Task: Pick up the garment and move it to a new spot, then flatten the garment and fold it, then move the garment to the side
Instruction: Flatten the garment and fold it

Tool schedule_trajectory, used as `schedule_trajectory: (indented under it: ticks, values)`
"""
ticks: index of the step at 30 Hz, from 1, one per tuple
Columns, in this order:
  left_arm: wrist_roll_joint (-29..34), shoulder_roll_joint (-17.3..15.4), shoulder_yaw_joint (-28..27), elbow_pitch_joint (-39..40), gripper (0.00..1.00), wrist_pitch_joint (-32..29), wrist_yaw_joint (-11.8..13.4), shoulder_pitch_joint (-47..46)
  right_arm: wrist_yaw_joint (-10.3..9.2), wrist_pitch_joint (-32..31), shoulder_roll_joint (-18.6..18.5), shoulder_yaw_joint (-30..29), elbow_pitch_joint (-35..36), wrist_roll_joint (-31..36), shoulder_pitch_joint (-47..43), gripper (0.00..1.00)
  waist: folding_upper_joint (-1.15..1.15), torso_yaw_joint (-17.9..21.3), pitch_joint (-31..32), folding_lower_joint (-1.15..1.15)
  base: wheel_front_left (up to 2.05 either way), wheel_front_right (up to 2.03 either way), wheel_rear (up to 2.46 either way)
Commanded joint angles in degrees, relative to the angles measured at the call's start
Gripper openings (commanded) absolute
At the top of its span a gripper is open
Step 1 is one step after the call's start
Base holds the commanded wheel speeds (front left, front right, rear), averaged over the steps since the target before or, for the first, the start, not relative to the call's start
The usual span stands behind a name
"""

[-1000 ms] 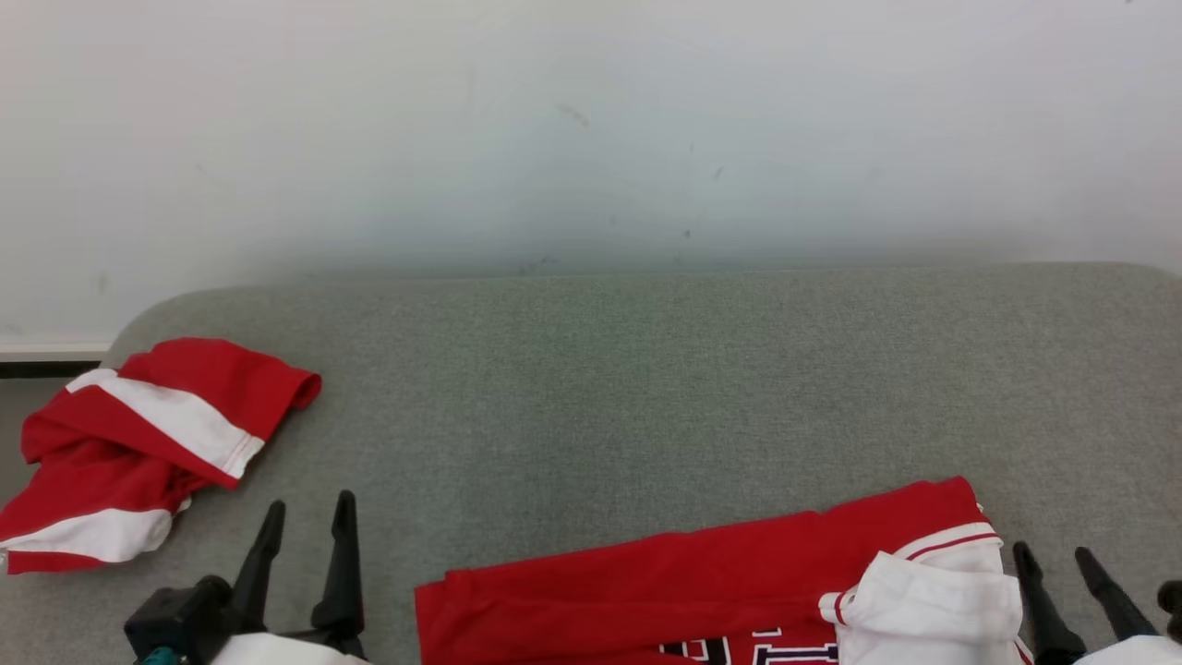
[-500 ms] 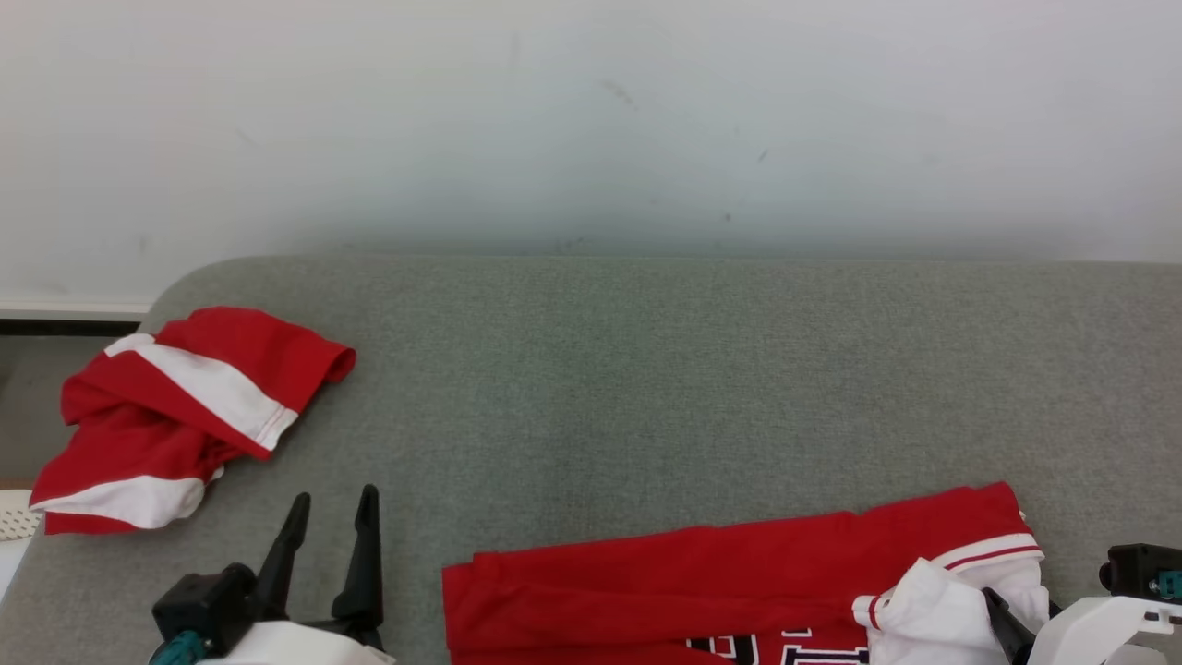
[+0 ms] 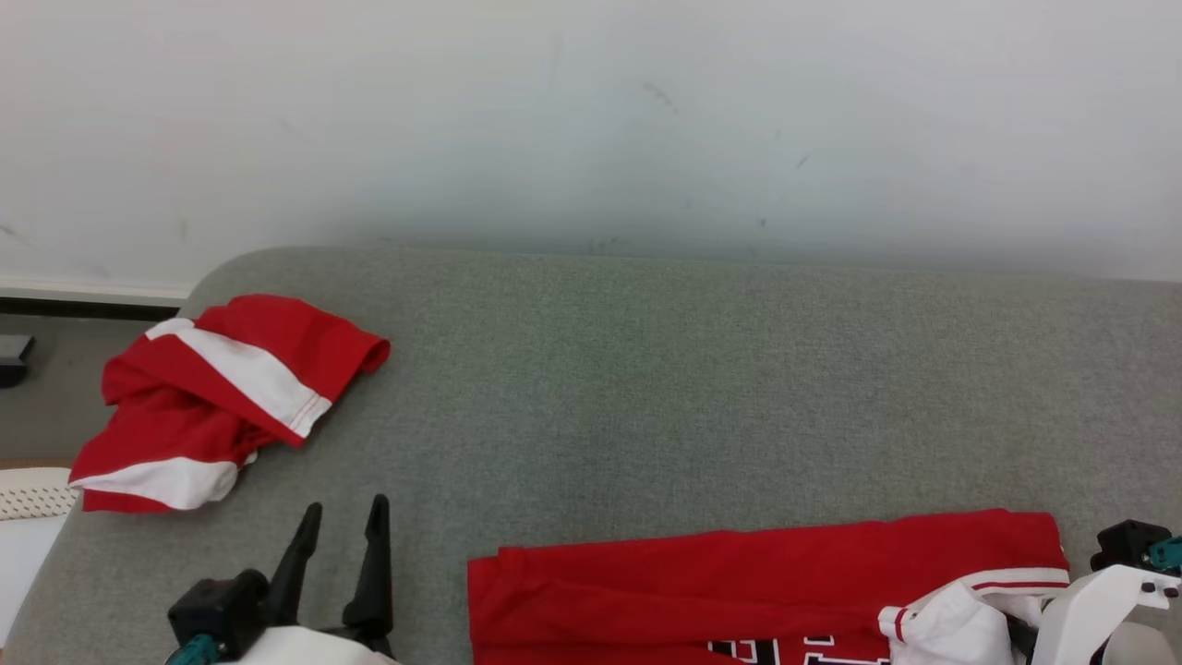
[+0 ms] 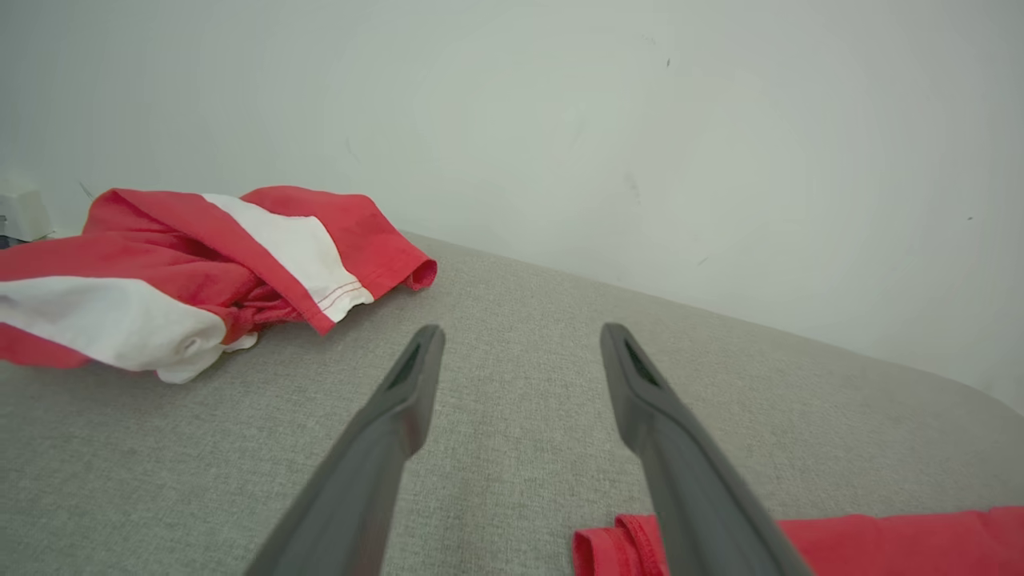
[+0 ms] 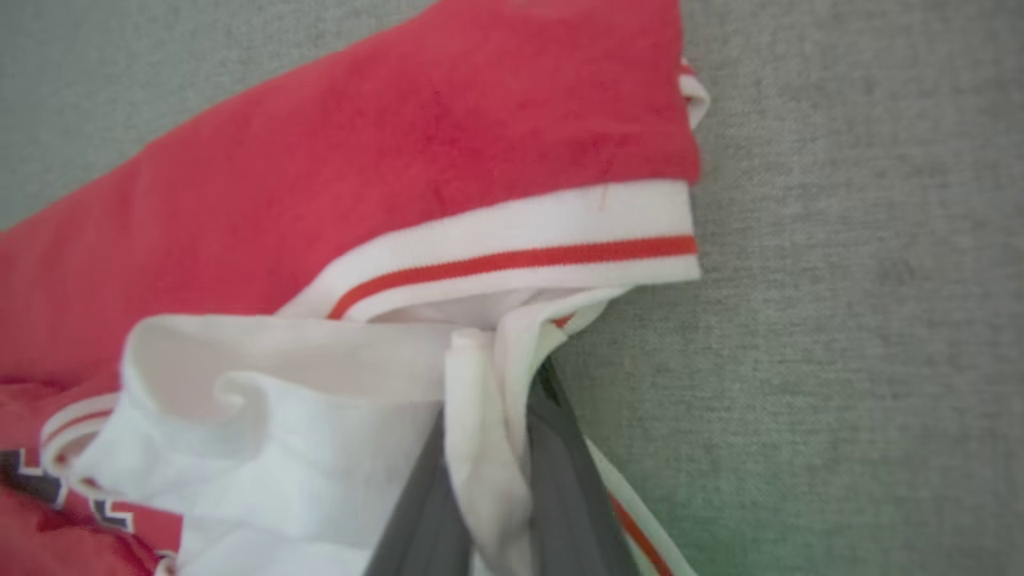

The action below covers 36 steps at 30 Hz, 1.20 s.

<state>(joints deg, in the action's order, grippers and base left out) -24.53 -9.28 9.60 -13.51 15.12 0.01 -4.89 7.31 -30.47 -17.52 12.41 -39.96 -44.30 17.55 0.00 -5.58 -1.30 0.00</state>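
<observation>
The right tool [image 5: 500, 400] pinches a white sleeve fold of the red garment [image 3: 739, 582], which lies at the near right edge of the grey cloth-covered desk [image 3: 646, 388]. The left tool [image 3: 342, 526] hovers spread and empty. Lifting cleanly likely needs its grip on the left hem, to prevent bunching. A white perforated object [image 3: 32, 489] beside the desk may be a basket, contents hidden.

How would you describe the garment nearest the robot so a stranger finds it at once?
Start at the grey padded surface below the white wall. At its near edge, right of centre, lies a long red garment, white fabric pinched by the right gripper. Unlike the crumpled striped garment far left, it lies flat and bears dark lettering.
</observation>
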Motion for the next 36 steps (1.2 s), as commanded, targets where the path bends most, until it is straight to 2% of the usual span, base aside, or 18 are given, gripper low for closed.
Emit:
schedule_trajectory:
  ticks: [1,10,16,21,26,31,36]
  values:
    - [0.93,0.12,-0.26,-0.25,1.0,0.02,-0.2,-0.18,0.3,-2.26,1.37,1.56,-1.02,-0.59,-2.53,0.0,0.0,0.04,0.14,0.0,0.0,0.0,0.0]
    - [1.42,0.82,-0.64,-1.51,1.0,0.02,-1.07,0.5,0.09,0.17,-5.71,-2.54,0.42,1.46,1.14,0.0,0.0,1.08,1.45,0.0,0.0,0.0,0.0]
    - [1.57,1.43,-0.82,-1.93,1.0,0.02,-1.52,1.08,0.08,1.79,-8.21,-6.3,0.93,4.49,1.16,0.0,0.0,2.23,1.97,0.0,0.0,0.0,0.0]
    - [1.82,1.77,-0.99,-2.2,1.0,0.02,-1.68,1.33,0.09,0.82,-6.67,-6.86,8.02,5.02,0.03,0.0,0.0,3.08,2.37,0.0,0.0,0.0,0.0]
    - [2.01,1.91,-0.79,-2.75,1.0,0.02,-1.98,1.14,0.1,-2.58,-3.42,-4.98,20.51,5.07,-2.39,0.0,0.0,2.77,2.69,0.0,0.0,0.0,0.0]
    - [1.89,2.16,-0.4,-3.68,1.0,0.01,-2.2,0.31,0.11,-7.62,0.05,-1.51,33.09,4.75,-6.33,0.0,0.0,0.21,2.98,0.0,0.0,0.0,0.0]
    - [1.63,2.33,-0.18,-4.44,1.0,0.02,-2.33,-0.12,0.1,-11.65,3.85,2.11,40.54,4.77,-9.2,0.0,0.0,-3.5,3.22,0.0,0.0,0.0,0.0]
